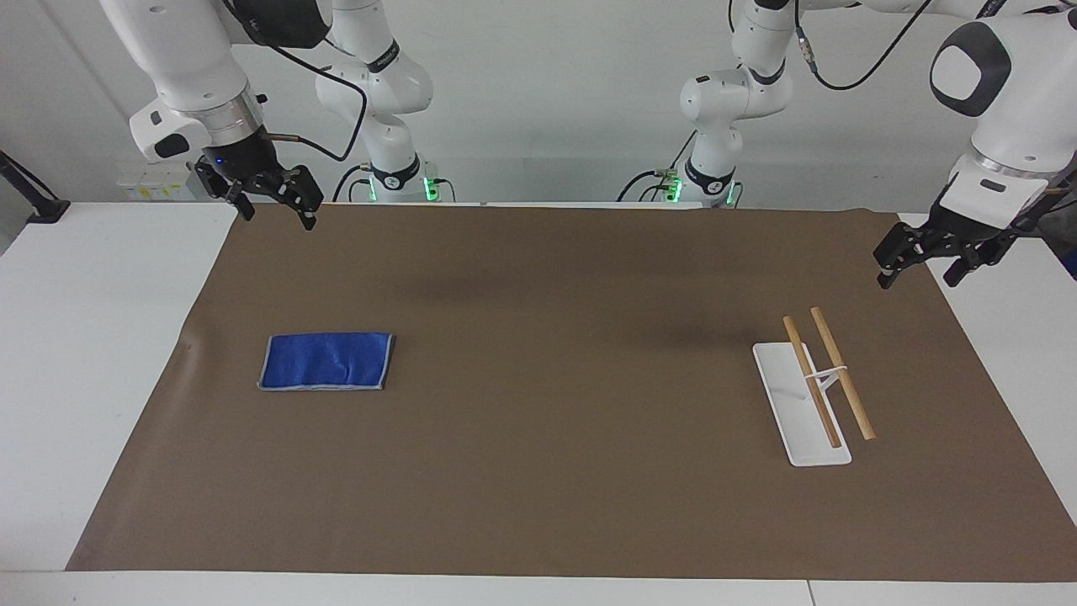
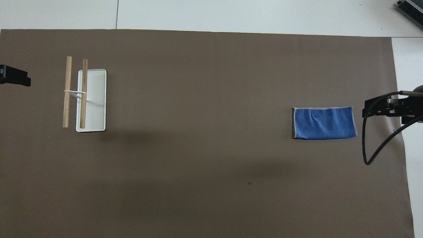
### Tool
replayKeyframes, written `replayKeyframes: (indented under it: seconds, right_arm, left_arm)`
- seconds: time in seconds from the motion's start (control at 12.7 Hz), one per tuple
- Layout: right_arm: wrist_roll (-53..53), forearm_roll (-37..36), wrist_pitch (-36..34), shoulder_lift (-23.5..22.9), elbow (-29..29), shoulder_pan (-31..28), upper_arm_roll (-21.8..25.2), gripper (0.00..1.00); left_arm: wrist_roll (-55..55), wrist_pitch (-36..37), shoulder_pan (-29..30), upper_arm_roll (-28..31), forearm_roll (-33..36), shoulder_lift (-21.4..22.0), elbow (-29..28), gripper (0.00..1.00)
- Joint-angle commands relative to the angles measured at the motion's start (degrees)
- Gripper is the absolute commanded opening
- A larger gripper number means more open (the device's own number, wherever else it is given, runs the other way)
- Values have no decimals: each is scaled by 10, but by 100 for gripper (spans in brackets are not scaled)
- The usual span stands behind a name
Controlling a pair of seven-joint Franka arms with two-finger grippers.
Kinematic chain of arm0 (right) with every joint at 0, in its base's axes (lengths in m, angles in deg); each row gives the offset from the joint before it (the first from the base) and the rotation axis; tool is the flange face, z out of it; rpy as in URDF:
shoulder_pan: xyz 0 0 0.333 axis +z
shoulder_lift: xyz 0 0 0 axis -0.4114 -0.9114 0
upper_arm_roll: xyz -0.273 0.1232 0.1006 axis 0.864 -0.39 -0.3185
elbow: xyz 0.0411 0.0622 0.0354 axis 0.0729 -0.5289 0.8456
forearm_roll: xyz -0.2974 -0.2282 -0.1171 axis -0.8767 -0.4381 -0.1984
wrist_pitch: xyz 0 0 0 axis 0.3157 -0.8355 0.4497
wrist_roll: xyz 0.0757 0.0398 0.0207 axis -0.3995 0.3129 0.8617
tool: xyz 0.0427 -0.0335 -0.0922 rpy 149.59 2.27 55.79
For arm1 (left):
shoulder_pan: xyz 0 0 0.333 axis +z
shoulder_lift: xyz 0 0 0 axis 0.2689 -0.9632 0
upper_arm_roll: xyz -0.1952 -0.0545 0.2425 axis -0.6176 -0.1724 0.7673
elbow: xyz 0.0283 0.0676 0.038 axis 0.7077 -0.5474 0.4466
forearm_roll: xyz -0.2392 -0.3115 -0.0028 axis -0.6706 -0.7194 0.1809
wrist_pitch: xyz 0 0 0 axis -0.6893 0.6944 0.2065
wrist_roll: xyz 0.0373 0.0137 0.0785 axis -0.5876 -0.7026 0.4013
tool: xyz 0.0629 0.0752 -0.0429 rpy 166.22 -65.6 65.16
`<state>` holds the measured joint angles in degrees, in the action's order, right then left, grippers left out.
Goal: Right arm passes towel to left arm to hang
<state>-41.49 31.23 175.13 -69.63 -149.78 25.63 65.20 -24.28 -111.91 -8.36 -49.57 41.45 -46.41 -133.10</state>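
Note:
The blue towel (image 1: 326, 361) lies folded flat on the brown mat toward the right arm's end of the table; it also shows in the overhead view (image 2: 324, 123). My right gripper (image 1: 276, 210) hangs open and empty in the air over the mat's edge at that end, apart from the towel; it shows at the edge of the overhead view (image 2: 380, 107). My left gripper (image 1: 919, 271) hangs open and empty over the mat's edge at the left arm's end (image 2: 16, 76). A rack (image 1: 812, 396) with two wooden rods on a white base stands toward the left arm's end (image 2: 89, 99).
The brown mat (image 1: 538, 488) covers most of the white table (image 1: 84, 379). A loose black cable (image 2: 373, 148) hangs from the right wrist over the mat beside the towel. A black clamp (image 1: 38, 206) sits at the table's edge near the right arm.

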Motion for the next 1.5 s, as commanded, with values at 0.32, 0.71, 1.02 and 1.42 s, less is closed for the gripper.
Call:
replayKeyframes:
  seconds: [0.32, 0.71, 1.02, 1.42]
  right_arm:
    - [12, -9, 5, 14, -15, 1, 1, 100]
    - [11, -9, 6, 14, -15, 1, 1, 100]
    - [7, -7, 5, 14, -17, 1, 0, 100]
    - [7, -2, 4, 15, -17, -5, 1, 100]
  left_arm:
    - [-9, -5, 4, 0, -6, 16, -18, 100]
    - [-9, -5, 4, 0, -6, 16, -18, 100]
    - [-9, -11, 5, 0, -6, 17, -17, 100]
    - [-8, -4, 5, 0, -6, 23, -24, 100]
